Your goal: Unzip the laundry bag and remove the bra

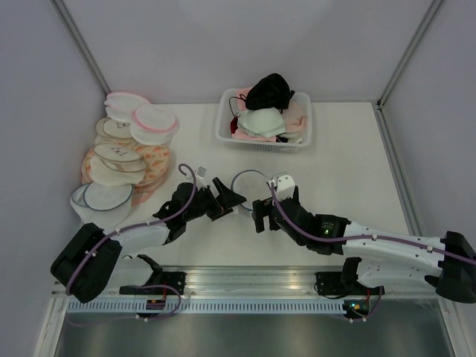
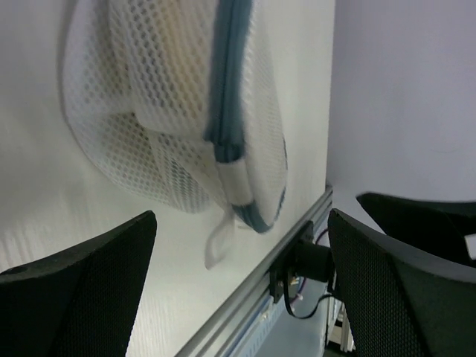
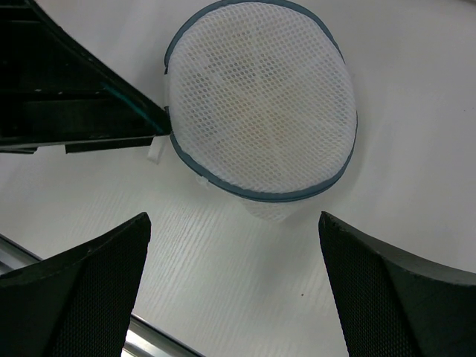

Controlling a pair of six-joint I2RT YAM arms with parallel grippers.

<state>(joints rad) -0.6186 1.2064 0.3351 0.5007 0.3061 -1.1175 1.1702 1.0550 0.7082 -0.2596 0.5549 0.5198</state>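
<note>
The laundry bag [image 1: 249, 182], a round white mesh pouch with a dark blue-grey zipper rim, lies on the table between my two grippers. It fills the top of the right wrist view [image 3: 260, 104] and of the left wrist view [image 2: 171, 97]. The zipper looks shut, and a white tab [image 2: 221, 238] hangs from its end. The bra is hidden inside; only a faint yellowish tint shows through the mesh. My left gripper [image 1: 235, 198] [image 2: 242, 223] is open and empty at the bag's left rim. My right gripper [image 1: 258, 214] [image 3: 234, 219] is open and empty just in front of the bag.
A white basket [image 1: 223, 128] at the back holds a black bra [image 1: 269, 91] and pale bras. A pile of round bags [image 1: 123, 156] lies at the left, with a blue-rimmed one [image 1: 104, 197] at its front. A metal rail [image 1: 260, 279] runs along the near edge.
</note>
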